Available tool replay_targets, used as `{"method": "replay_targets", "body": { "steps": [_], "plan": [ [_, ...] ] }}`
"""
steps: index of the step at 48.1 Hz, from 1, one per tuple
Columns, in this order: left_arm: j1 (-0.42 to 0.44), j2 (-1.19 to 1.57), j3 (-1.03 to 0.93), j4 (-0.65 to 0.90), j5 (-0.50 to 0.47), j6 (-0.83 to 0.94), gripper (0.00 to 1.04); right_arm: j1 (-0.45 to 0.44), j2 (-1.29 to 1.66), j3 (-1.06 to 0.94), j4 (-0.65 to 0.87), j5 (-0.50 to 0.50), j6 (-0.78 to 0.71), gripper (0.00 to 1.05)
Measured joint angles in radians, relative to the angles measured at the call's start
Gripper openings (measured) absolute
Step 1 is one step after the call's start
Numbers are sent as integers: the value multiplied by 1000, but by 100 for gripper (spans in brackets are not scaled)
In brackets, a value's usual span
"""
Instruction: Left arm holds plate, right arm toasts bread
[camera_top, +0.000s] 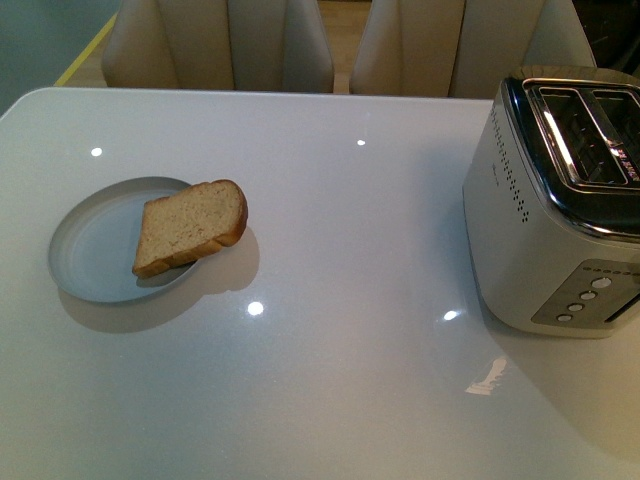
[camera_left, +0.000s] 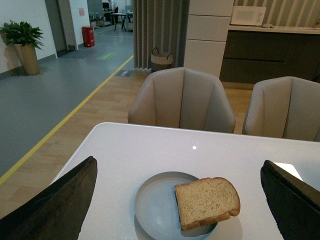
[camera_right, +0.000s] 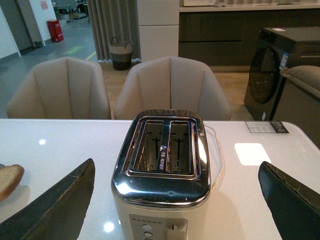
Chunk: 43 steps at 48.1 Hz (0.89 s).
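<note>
The pale blue-grey plate (camera_top: 95, 245) lies on the white table at the left. The bread (camera_top: 190, 227) rests tilted on it, one edge down in the plate and its rounded top hanging over the right rim. A cream and chrome toaster (camera_top: 560, 200) stands at the right edge, both slots empty. Neither arm shows in the front view. My left gripper (camera_left: 179, 161) hovers open, short of the plate (camera_left: 155, 205) and bread (camera_left: 206, 201), with nothing between its fingers (camera_left: 55, 205). My right gripper (camera_right: 176, 163) is open in front of the toaster (camera_right: 162, 170), holding nothing; the bread (camera_right: 9, 180) shows at the frame's side.
Two beige chairs (camera_top: 220, 45) (camera_top: 450, 45) stand behind the table's far edge. The toaster's buttons and lever (camera_right: 172, 227) face the robot. A dark appliance (camera_right: 280, 70) stands on the floor beyond the table.
</note>
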Motion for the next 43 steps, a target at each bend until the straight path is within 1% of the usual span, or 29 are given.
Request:
{"method": "replay_targets", "body": {
  "steps": [31,32,34,35,37,40,43],
  "plan": [
    [1,5,2,-8,7,-9,97,0,0,0,0,0,0,96],
    [8,31,23,-64,32,-35,97,0,0,0,0,0,0,96],
    [24,124,97,-232,91,-106,97,0,0,0,0,1,0,96],
    [27,154,117,-272,104,-125,97,0,0,0,0,0,0,96],
    [47,277,187,-404,145,-195,97,0,0,0,0,-3,0,96],
    [71,397,239,-488,168,-249,97,0,0,0,0,-2,0,96],
    [95,484,266,-483,195,-277,97,0,0,0,0,-2,0,96]
  ]
}}
